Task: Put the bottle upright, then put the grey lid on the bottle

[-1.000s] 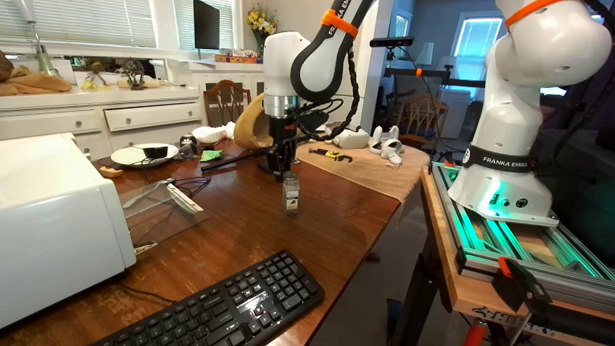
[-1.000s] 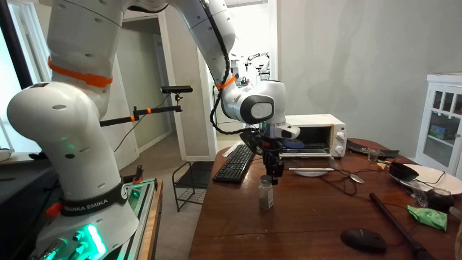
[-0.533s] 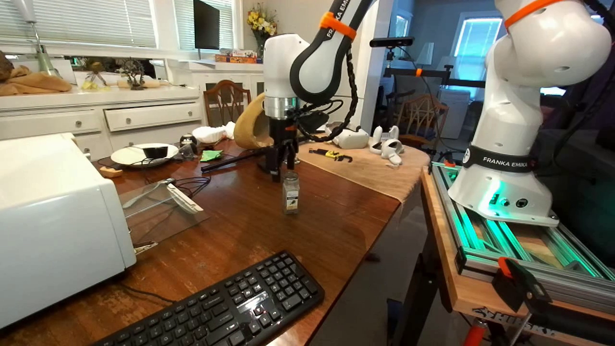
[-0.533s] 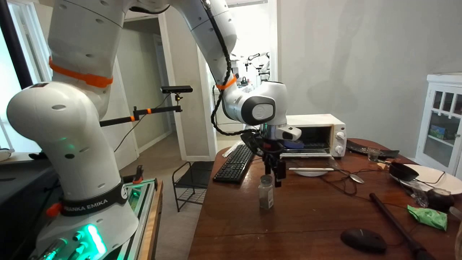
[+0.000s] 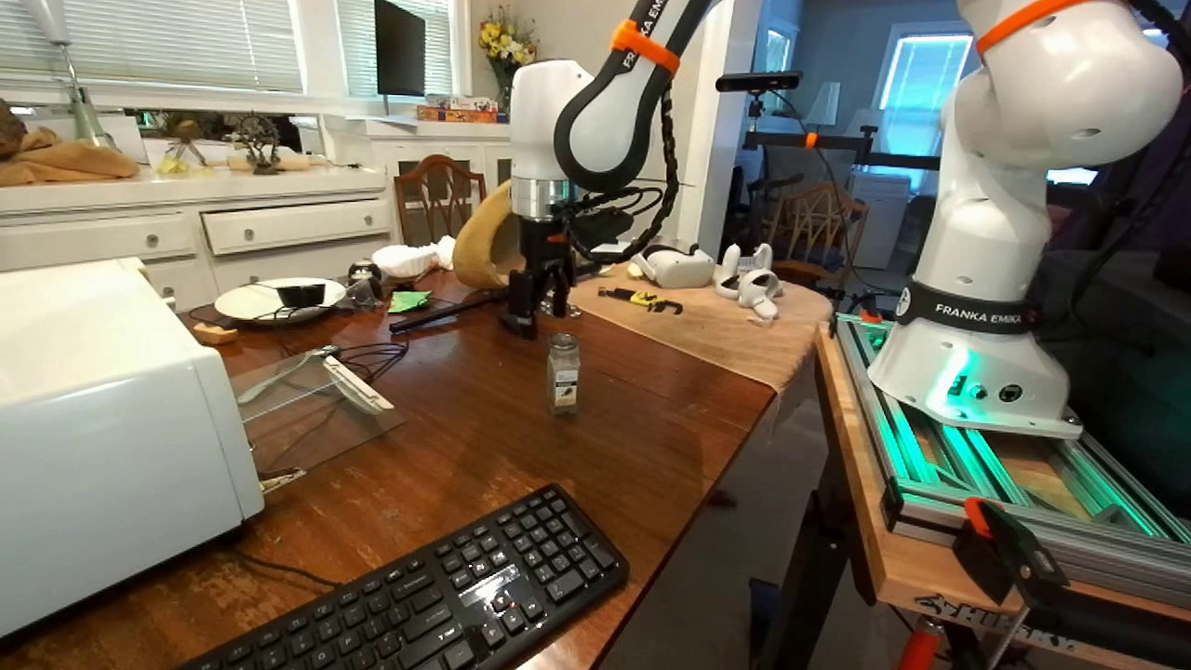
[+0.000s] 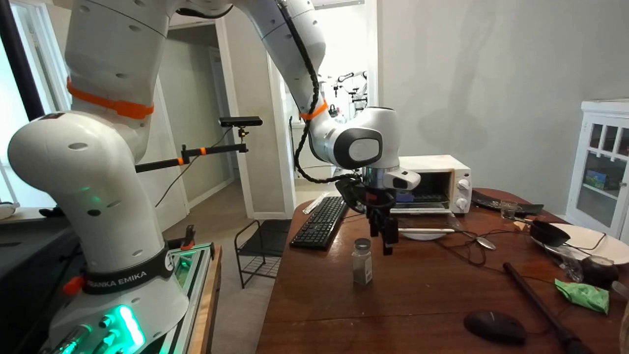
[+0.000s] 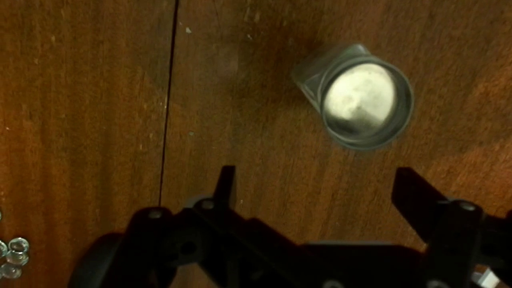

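Bottle (image 6: 362,266): it is standing upright on the table (image 5: 465,437) in both exterior views, showing a label (image 5: 565,386) on its side.
Gripper (image 7: 316,176): I am holding my fingers (image 7: 420,204) wide apart, just beside the bottle; wood is showing between them, and a gap is separating them from the bottle.
Far left: in an exterior view a white toaster oven (image 5: 93,419) is sitting on the table, and beyond it blinds (image 5: 186,46) are hanging over a white sideboard (image 5: 293,223).
Tabletop: brown wood is shining, with pale scuffs near a black keyboard (image 5: 437,596); in the wrist view a dark seam (image 7: 168,96) is running through it.
Farther right: a tan cloth (image 5: 707,340) is covering part of the table, and a white headset (image 5: 679,268) and white controllers (image 5: 761,296) are resting on it.
Bottle's top: in the wrist view I am looking down on a round grey rim (image 7: 405,105) enclosing a pale disc (image 7: 362,94); whether this is the lid, and what is inside the bottle, I cannot tell.
Drinking glass (image 6: 508,210): in an exterior view it is standing by a dark tray (image 6: 529,209); on it or in front, I cannot tell.
Plate (image 6: 616,249): white, it is lying farther right, a black bowl-shaped piece (image 6: 549,234) overlapping it.
Cabinet (image 6: 607,108): a small box (image 6: 595,178) is showing inside it.
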